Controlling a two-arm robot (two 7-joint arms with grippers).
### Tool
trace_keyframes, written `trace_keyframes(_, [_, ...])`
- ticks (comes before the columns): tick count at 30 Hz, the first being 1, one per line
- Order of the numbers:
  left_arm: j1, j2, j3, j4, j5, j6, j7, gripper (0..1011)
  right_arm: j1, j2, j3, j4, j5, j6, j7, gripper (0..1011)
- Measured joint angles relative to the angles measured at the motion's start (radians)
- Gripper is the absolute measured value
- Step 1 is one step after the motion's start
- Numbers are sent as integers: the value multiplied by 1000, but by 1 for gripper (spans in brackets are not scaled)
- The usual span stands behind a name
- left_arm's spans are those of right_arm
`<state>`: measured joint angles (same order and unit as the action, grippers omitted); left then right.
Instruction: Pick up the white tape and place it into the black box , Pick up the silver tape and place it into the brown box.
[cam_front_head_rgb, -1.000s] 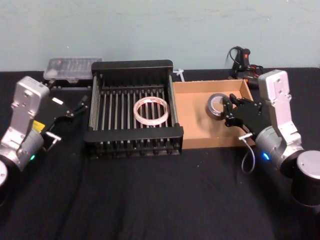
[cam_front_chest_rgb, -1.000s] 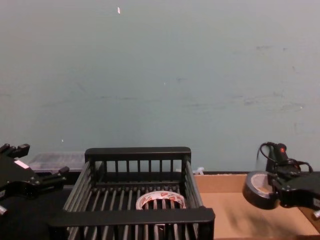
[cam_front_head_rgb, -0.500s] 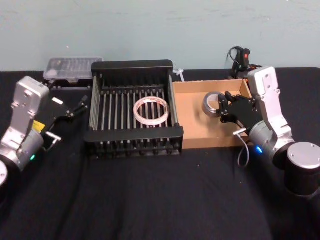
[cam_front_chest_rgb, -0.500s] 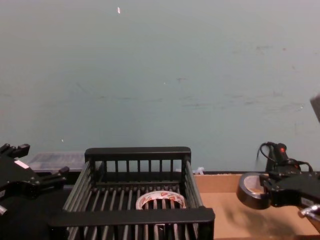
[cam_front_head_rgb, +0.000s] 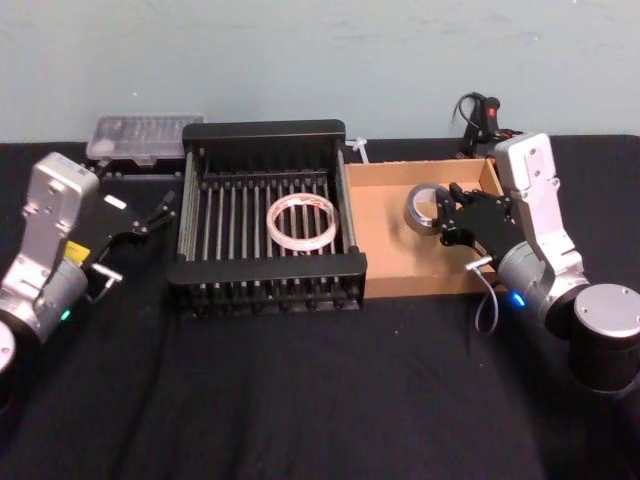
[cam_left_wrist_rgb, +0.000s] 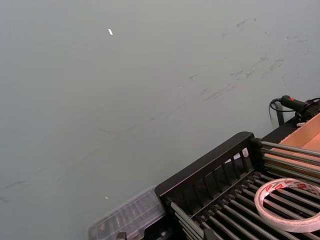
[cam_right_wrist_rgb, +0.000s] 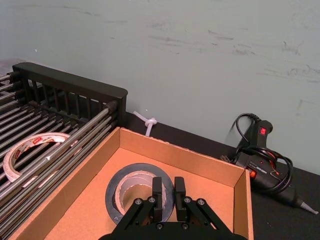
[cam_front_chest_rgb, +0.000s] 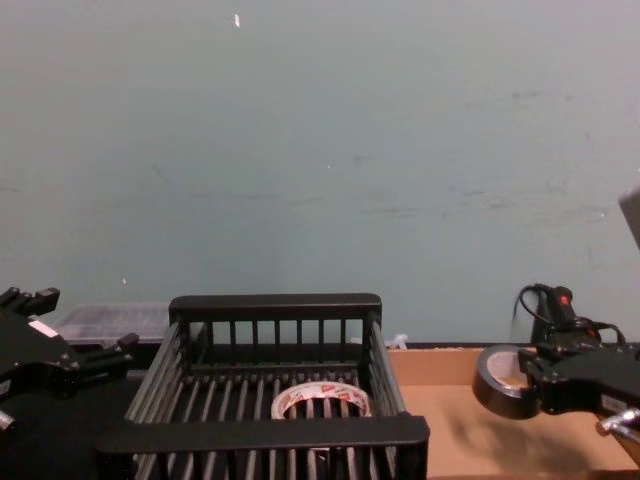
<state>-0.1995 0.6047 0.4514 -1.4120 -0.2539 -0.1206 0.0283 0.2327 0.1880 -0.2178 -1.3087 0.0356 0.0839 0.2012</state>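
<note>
Over the brown box (cam_front_head_rgb: 385, 215), the right gripper (cam_right_wrist_rgb: 164, 191) clenches its jaws across the rim of the silver tape (cam_right_wrist_rgb: 133, 192), which hangs above the cardboard floor, so letting it go is likely what remains. On the barred bottom of the black box (cam_front_head_rgb: 265, 269) the white tape (cam_front_head_rgb: 303, 221) lies flat. Beside that crate's left wall, the left gripper (cam_front_head_rgb: 157, 215) hangs idle, jaws parted.

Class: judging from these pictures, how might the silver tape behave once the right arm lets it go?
The silver tape, held over the brown box by the right gripper, looks stiff and light. Landing flat it should stay; on edge, its round shape might roll until a low wall stops it.
</note>
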Motion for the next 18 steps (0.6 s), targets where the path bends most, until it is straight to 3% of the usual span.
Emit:
trace_keyframes(5, [0, 0, 0, 0, 0, 0, 0, 1001, -1, 0, 1, -2, 0, 0, -1, 146])
trace_keyframes(11, [0, 0, 0, 0, 0, 0, 0, 1001, -1, 1, 1, -3, 1, -1, -1, 262])
trace_keyframes(13, [0, 0, 0, 0, 0, 0, 0, 1001, -2, 1, 1, -3, 1, -1, -1, 385])
trace_keyframes(18, [0, 0, 0, 0, 0, 0, 0, 1001, -2, 1, 1, -3, 1, -1, -1, 516])
